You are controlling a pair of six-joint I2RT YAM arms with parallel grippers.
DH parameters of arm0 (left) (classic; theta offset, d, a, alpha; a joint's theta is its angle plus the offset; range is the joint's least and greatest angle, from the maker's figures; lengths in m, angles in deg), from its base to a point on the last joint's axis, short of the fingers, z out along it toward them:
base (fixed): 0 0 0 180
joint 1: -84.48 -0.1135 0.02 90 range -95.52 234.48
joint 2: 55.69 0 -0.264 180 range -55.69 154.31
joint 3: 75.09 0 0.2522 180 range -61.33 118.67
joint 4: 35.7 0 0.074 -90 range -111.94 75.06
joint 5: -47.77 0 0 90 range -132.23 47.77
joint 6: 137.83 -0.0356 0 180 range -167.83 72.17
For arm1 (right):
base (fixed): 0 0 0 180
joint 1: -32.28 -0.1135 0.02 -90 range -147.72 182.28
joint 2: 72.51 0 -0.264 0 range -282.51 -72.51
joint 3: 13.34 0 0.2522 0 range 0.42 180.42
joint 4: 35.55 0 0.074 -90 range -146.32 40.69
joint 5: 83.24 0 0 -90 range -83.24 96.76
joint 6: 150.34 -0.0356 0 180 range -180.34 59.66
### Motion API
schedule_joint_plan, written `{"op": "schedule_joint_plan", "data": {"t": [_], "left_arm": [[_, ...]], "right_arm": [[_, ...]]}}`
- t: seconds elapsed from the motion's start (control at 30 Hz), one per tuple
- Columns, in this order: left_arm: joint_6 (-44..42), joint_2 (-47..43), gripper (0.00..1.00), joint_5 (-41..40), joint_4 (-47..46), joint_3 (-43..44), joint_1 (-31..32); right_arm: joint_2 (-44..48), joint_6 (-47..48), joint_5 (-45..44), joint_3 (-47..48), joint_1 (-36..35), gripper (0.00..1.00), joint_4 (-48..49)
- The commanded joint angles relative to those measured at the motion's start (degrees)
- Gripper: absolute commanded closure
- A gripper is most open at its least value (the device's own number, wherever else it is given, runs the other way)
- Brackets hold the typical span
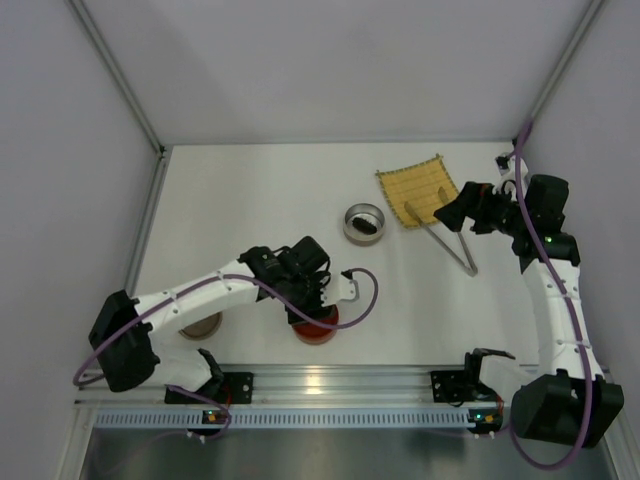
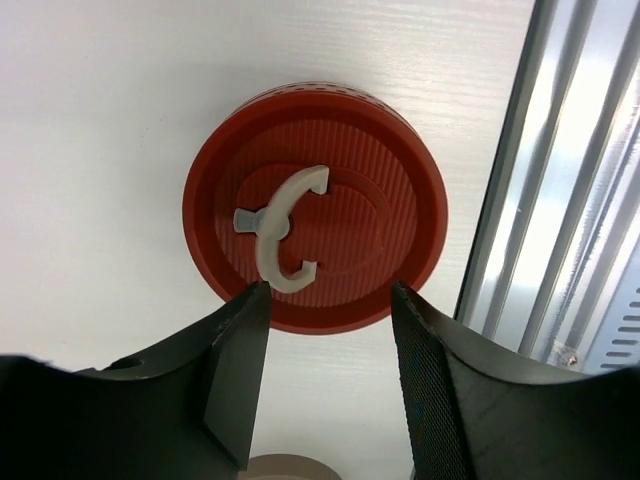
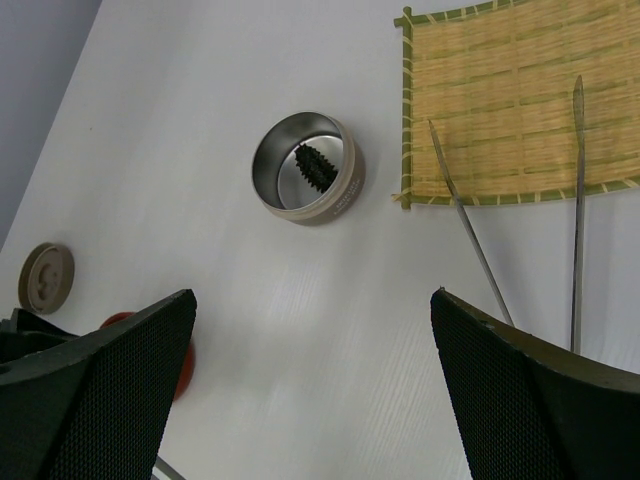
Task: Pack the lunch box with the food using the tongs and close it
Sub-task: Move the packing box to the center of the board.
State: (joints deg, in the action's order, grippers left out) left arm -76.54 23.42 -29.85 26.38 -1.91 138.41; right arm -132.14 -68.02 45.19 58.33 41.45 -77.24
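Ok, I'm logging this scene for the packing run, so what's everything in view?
lunch box tin: one, silver, beige band, mid-table
dark food piece: one, nearly black, inside the tin
red lid: one, red with white clasp, near side
beige lid: one, beige, near left, partly hidden
mat: one, yellow woven, far right
tongs: one pair, grey, tips on the mat
table: one, white
left gripper: one, black, open above the red lid
right gripper: one, black, open, by the tongs
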Motion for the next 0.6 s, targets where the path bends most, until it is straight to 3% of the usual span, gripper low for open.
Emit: {"op": "schedule_joint_plan", "data": {"t": [0.0, 0.33, 0.43, 0.47, 0.57], "left_arm": [[-2.3, -4.9, 0.44, 4.1, 1.3, 0.6, 0.0], [-5.4, -7.4, 0.57, 11.6, 6.1, 0.8, 0.3], [-2.4, -7.7, 0.69, 8.5, 2.9, 0.6, -0.1], [-1.8, -7.5, 0.77, 7.8, 2.1, 1.4, -0.6], [-0.4, -5.7, 0.88, 9.2, 0.6, 4.1, -5.1]], "right_arm": [[0.1, -0.2, 0.1, 2.7, 0.9, 0.01, 0.3], [-0.4, -0.9, 0.7, 3.1, 1.0, 0.01, 0.6], [-0.3, -0.9, 0.7, 2.8, 0.9, 0.01, 0.6], [-0.4, -1.0, 0.8, 2.8, 0.9, 0.01, 0.6], [-0.1, -1.1, 1.1, 2.6, 1.0, 0.01, 0.9]]}}
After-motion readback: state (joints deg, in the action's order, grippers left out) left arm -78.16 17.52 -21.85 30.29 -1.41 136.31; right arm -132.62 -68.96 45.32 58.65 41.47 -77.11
